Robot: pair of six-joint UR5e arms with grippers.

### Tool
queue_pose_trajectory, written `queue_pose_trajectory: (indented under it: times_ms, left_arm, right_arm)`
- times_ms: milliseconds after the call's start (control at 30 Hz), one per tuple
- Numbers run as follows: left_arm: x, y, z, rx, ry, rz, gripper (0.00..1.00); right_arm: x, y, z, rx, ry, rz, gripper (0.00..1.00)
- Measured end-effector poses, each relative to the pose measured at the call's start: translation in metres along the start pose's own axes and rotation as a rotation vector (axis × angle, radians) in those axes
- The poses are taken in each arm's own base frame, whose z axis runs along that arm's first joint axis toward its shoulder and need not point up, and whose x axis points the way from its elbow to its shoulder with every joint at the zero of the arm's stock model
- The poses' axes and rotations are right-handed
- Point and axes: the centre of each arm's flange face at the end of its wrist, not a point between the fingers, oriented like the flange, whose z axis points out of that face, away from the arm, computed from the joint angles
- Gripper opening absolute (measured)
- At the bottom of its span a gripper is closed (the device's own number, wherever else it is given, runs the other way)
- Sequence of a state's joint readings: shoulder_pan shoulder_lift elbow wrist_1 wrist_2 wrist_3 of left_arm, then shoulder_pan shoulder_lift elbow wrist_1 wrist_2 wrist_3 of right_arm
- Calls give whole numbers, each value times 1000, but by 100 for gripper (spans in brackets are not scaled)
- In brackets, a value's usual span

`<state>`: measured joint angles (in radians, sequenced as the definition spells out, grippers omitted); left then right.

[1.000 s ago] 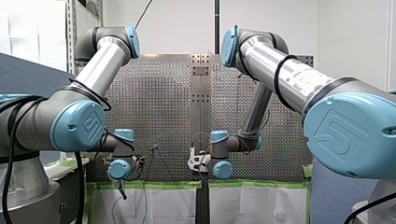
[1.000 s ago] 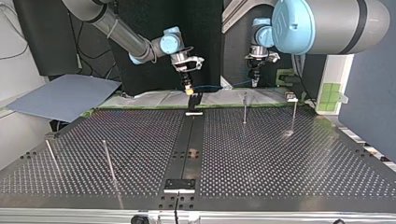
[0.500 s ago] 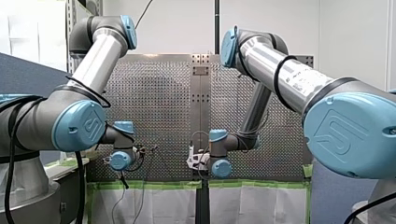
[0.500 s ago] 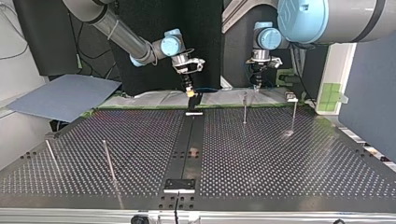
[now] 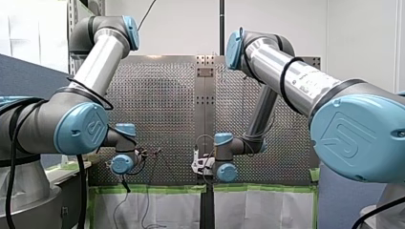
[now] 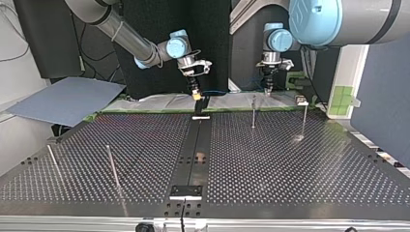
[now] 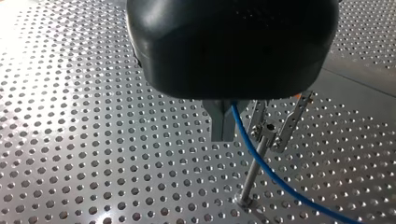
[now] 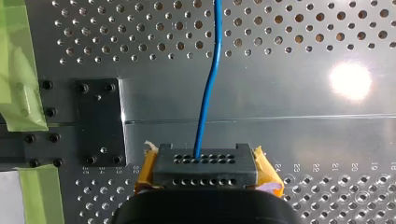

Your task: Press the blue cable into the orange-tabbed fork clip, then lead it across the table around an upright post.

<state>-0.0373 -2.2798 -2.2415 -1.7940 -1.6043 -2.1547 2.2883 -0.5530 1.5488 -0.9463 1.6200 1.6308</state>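
Left gripper (image 6: 267, 88): shifted slightly toward the top view's right since a second ago. Its fingers (image 7: 224, 126) look pressed together, pinching the cable (image 7: 285, 186).
Cable: runs just beside the clip (image 7: 273, 122), not yet in its fork, and is probably being lined up for pressing in.
Right gripper (image 8: 205, 176): yellow pads (image 8: 267, 173) clamp a black block (image 8: 205, 161) at the cable's end, apparently to anchor it.

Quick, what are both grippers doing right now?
Left gripper: closed on the blue cable.
Right gripper: closed on the black block the cable enters.
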Motion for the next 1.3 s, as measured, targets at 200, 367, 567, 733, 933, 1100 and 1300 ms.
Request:
queue_pose_trajectory:
  times_ms: [200,367,567,733,933,1100,1300]
  left_arm:
    - [7,6,1,-4,15,-17,0]
    - [18,13,-2,-11,42,-13,0]
    - [19,14,0,-9,44,-12,0]
    - [19,12,3,4,44,-15,0]
    - [18,11,10,10,46,-21,0]
    - [17,11,16,11,48,-32,0]
    - [16,11,22,10,50,-36,0]
  right_arm:
    - [-2,0,-1,1,-3,0,0]
    - [-2,-1,-1,1,-7,0,0]
    - [-3,1,-1,-1,-8,0,0]
    - [-3,3,0,-3,-8,0,0]
    - [-2,6,2,-9,-4,0,0]
    - [-2,9,3,-14,-4,1,0]
    - [-2,14,4,-23,-2,1,0]
